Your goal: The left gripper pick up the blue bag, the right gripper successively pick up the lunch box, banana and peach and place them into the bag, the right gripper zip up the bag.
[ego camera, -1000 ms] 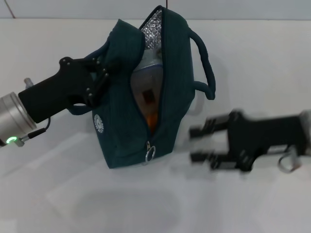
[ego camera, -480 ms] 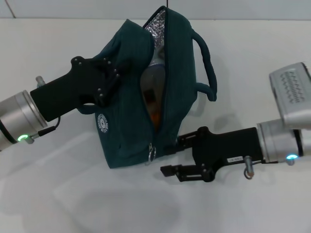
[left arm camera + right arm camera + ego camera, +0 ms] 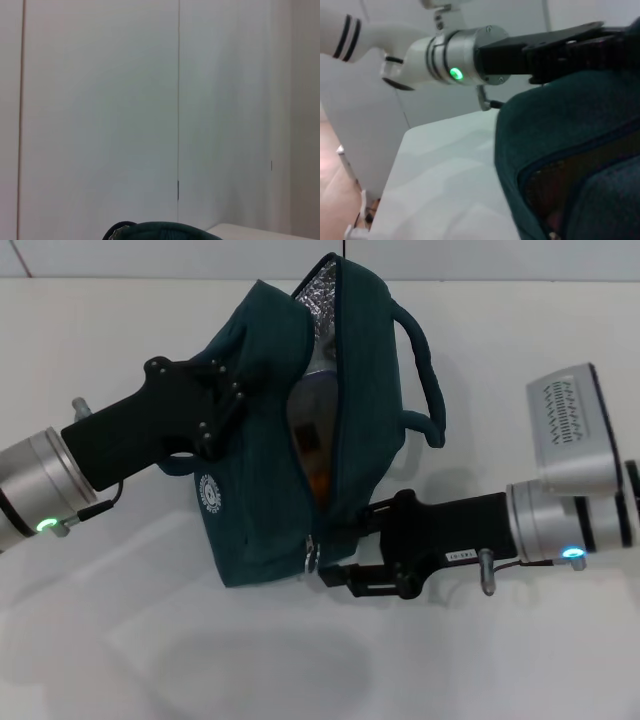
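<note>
A: What does the left gripper (image 3: 215, 400) hold?
B: It is clenched on the fabric of the bag's left side, keeping the bag steady on the table (image 3: 520, 360), mouth gaping; the silver lining shows at its far end.

A: And the contents?
B: The lunch box (image 3: 305, 425) sits inside, with something orange (image 3: 316, 483) below it, probably the banana. The peach cannot be seen.

A: Where is the right gripper (image 3: 335, 552)?
B: At the bag's near end, by the zip pull (image 3: 310, 558). Its fingers stand slightly apart on either side of that corner; they do not look clamped on the pull yet.

A: What could go wrong?
B: In my judgement, the small pull may slip from the fingers, or they may pinch fabric instead. Dragging the zip could also swing the standing bag or jam on the bulging box.
</note>
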Controlling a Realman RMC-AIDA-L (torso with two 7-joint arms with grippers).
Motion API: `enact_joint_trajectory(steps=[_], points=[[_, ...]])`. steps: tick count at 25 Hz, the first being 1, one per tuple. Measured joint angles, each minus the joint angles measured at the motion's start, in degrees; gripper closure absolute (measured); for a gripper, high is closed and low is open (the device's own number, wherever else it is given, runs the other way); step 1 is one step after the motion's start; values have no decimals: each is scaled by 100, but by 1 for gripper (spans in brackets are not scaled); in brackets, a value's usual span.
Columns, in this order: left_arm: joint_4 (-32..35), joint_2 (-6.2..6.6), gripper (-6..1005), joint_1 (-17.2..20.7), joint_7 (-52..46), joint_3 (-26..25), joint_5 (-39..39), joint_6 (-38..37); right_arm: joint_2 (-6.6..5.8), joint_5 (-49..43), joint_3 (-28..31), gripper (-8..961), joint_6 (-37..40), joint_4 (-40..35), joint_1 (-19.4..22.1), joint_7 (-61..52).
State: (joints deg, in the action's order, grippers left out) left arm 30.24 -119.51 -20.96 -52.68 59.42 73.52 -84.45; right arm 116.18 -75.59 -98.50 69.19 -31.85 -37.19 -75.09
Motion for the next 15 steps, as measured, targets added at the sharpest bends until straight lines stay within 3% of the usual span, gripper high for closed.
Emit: enact_joint_trajectory(steps=[15], points=[[-152, -13, 956, -92, 200, 0, -6, 173, 1, 458, -1203, 536, -565, -147, -640, -244]])
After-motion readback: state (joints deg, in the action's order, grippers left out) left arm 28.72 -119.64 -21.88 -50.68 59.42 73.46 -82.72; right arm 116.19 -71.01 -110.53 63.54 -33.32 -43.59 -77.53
